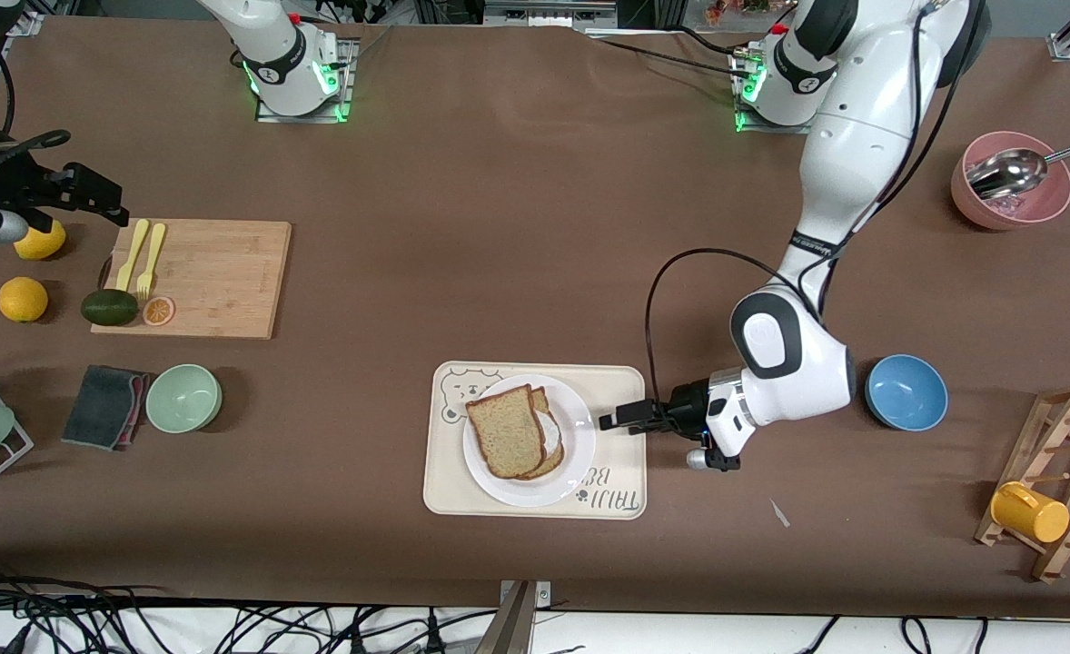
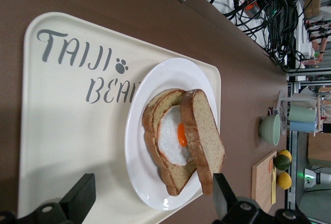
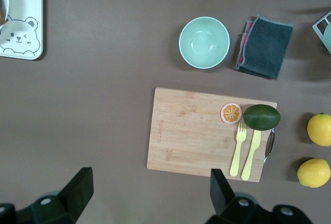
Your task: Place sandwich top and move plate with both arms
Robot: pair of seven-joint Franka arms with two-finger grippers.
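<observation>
Though caught by the front view only as a white sliver of fried egg [image 1: 550, 434], plainly laid out in the left wrist view: egg [image 2: 173, 136] with orange yolk on a lower bread slice [image 2: 160, 105], and on it the sandwich top [image 2: 202, 131], tilted and shifted off square so that the egg shows. From the front, sandwich top [image 1: 505, 430] on the plate [image 1: 571, 472], overlapping the lower slice toward nine o'clock. Plate on the bear-print tray [image 1: 621, 495], at six o'clock of the table's middle. Only from the right wrist view: looking straight down on a cutting board [image 3: 191, 131] with orange slice [image 3: 230, 113], avocado [image 3: 261, 117] and a yellow fork and knife, a green bowl [image 3: 204, 42], a dark cloth [image 3: 264, 45], two lemons [image 3: 316, 149] and one corner of the tray. Left arm bent low from its base, forearm level, left gripper [image 1: 609, 421] pointing at the plate from three o'clock, over the tray's rim, fingers [image 2: 83, 190] spread wide, released, gripping nothing. Right arm waiting, right gripper [image 1: 104, 195] over the table at nine o'clock of the cutting board, beside a lemon, fingers [image 3: 80, 182] parted and empty.
</observation>
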